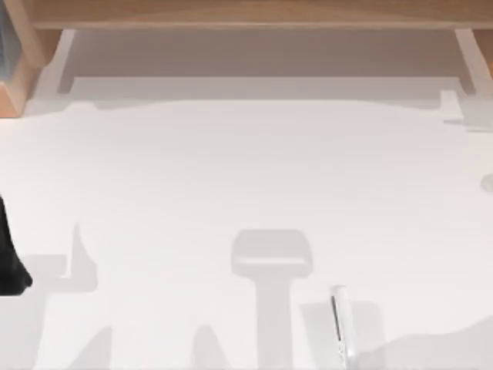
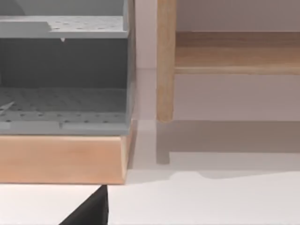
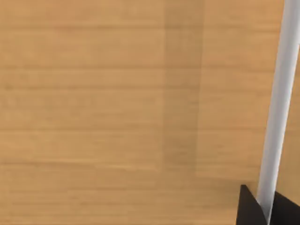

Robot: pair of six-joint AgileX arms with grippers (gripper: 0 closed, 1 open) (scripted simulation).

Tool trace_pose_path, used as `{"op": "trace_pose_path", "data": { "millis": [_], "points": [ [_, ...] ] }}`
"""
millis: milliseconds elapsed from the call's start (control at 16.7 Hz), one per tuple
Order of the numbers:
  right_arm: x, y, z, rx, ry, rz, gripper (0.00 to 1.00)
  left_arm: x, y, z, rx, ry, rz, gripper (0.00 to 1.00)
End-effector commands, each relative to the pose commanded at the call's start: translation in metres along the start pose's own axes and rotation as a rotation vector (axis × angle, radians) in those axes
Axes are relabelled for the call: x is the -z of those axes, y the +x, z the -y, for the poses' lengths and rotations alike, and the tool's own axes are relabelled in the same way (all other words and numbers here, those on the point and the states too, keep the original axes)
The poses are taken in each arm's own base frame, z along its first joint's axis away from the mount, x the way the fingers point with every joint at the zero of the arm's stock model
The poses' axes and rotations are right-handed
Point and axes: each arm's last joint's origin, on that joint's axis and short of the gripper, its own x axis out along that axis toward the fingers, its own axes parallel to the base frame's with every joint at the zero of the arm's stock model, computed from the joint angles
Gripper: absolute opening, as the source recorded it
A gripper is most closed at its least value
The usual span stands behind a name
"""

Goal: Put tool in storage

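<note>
While the left arm point(image 1: 9, 262) sits low at the table's left edge, the tool point(image 1: 340, 320) is in the right gripper, out of the top view, and toward the near right part of the white table point(image 1: 231, 169) lies a thin pale stick with a dark stripe down its length, running almost straight away from the near edge, with its near end at the bottom of the top view. A soft grey shadow spreads just beside it, and to its left is a broad T-shaped shadow patch point(image 1: 271, 262), apart from the stick. From the right wrist, the right gripper point(image 3: 266, 212) has its two dark fingers point(image 3: 246, 208) pressed in on either side of the tool point(image 3: 279, 108), closed narrowly around its end so that the pale shaft stands out past them against a wall of light wood point(image 3: 117, 112). From the left wrist, a dark wedge of the left gripper point(image 2: 91, 208) pokes in above the table; whether it is open or closed I cannot tell. Beyond it stands a grey perforated storage unit point(image 2: 63, 108) on a wooden base point(image 2: 61, 159), with a wooden post point(image 2: 165, 61) just beside it and a wooden shelf point(image 2: 236, 56) running off behind. The same wooden frame point(image 1: 246, 11) lines the far side of the table.
</note>
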Motion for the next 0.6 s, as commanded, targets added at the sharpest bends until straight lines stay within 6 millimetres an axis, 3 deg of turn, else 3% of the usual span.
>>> {"op": "trace_pose_path", "data": {
  "millis": [180, 600],
  "points": [
    [0.001, -0.003, -0.001, -0.002, 0.002, -0.004, 0.0, 0.0, 0.0, 0.0, 0.0, 0.0, 0.0, 1.0],
    [0.001, -0.056, -0.003, -0.009, 0.008, -0.005, 0.0, 0.0, 0.0, 0.0, 0.0, 0.0, 0.0, 1.0]
  ]
}}
